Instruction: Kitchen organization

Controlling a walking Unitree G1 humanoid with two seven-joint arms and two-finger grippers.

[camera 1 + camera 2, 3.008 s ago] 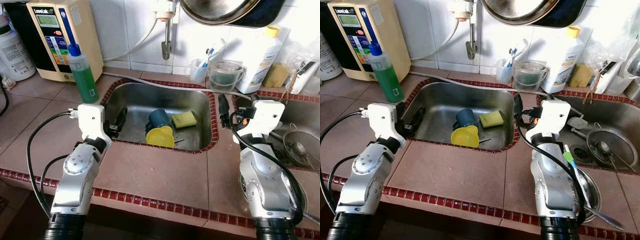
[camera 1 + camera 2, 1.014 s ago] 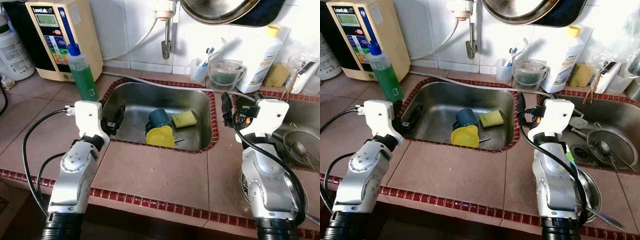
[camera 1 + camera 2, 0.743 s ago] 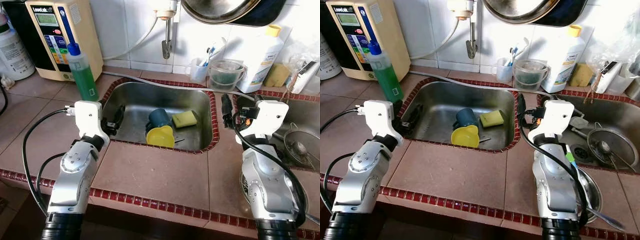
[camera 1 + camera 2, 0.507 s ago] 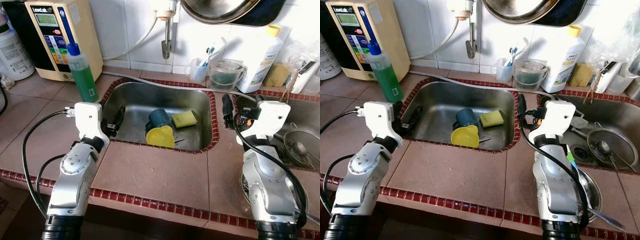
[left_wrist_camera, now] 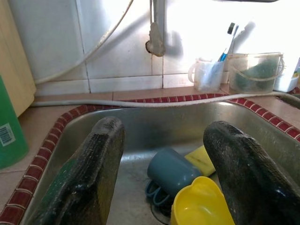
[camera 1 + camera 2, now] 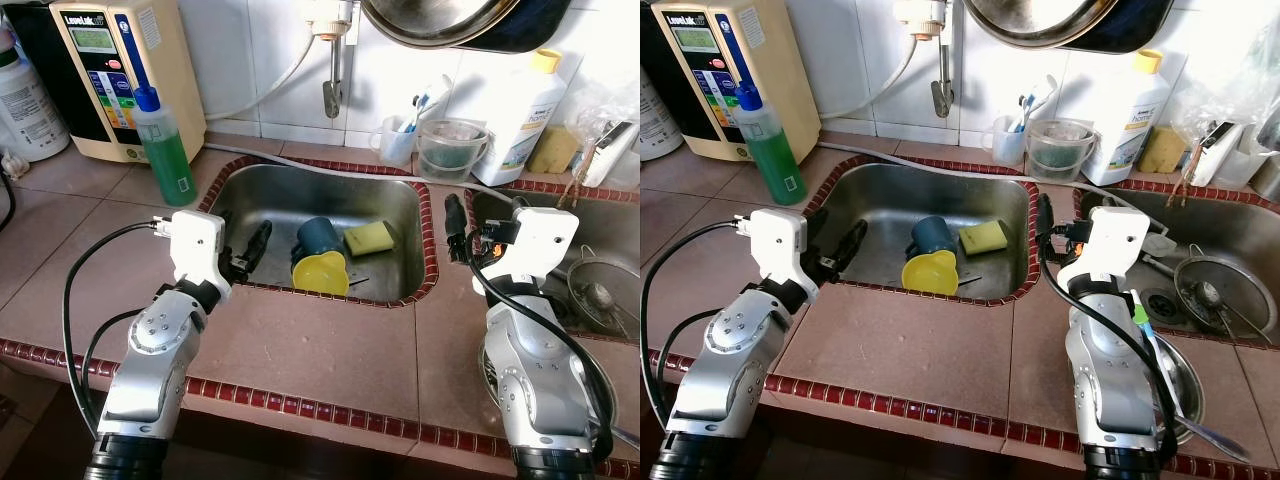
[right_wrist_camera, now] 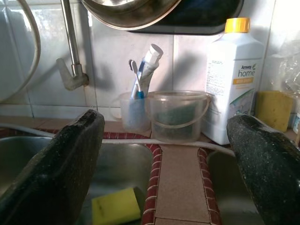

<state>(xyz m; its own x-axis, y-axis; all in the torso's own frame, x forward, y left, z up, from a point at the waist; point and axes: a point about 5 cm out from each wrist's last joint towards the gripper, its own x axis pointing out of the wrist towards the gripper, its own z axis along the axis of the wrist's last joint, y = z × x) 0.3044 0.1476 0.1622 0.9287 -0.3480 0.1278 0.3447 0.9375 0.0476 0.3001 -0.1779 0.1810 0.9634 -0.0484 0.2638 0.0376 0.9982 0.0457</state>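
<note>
The blue cup (image 6: 319, 238) lies tipped in the sink (image 6: 390, 200), mouth toward the yellow cup (image 6: 322, 272). Left gripper (image 5: 164, 173) and right gripper (image 7: 164, 164) fingers are open, holding nothing.

We see bare sink (image 6: 390, 215) floor at 3 o'clock of the cups; blue cup (image 6: 318, 237), yellow cup (image 6: 322, 273) and sponge (image 6: 369, 238) block its middle.

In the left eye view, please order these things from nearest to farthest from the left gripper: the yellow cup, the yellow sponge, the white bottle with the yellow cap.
Measured from the left gripper:
1. Yellow cup, in the sink, just right of the gripper.
2. Yellow sponge, in the sink, farther right, behind the cup.
3. White bottle, by the back wall, far right.
</note>
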